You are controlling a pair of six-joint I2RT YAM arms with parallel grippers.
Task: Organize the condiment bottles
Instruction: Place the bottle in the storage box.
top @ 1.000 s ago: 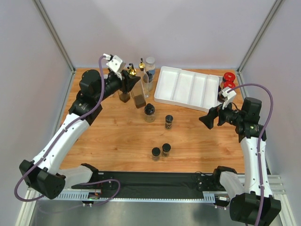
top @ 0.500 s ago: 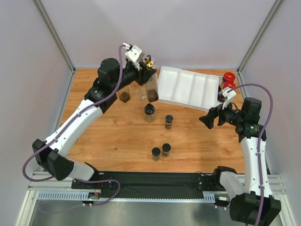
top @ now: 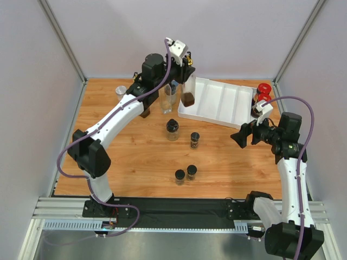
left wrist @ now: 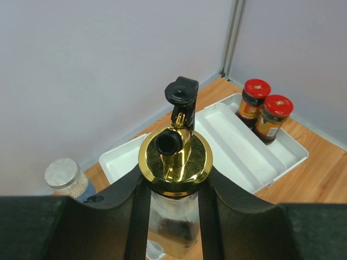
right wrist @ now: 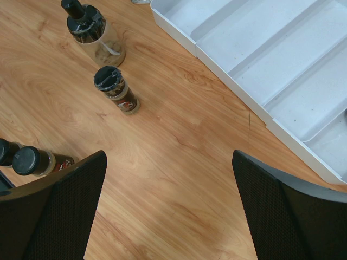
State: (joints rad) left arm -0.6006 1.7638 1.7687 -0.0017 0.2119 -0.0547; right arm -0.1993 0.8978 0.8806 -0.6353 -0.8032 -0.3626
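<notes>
Gold-spouted bottle (left wrist: 174,160) clamped in left claw (left wrist: 174,208), seemingly above tray (left wrist: 239,147) edge.

Left arm (top: 116,115) and right arm (top: 293,179): white shell links joined by black motor housings. Purple cable (top: 293,97) looping loose along each. White camera block (top: 177,47) at each wrist. Right end effector (top: 239,138) black, its fingers (right wrist: 54,216) broad with finely dimpled inner faces. Black rail (top: 179,207) under both bases at 6 o'clock.

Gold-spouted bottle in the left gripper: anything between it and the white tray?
Nothing visible. The gold-spouted bottle hangs at the left end of the white tray; visible compartments are bare except the right-end one, where the red-lidded jars stand.
</notes>
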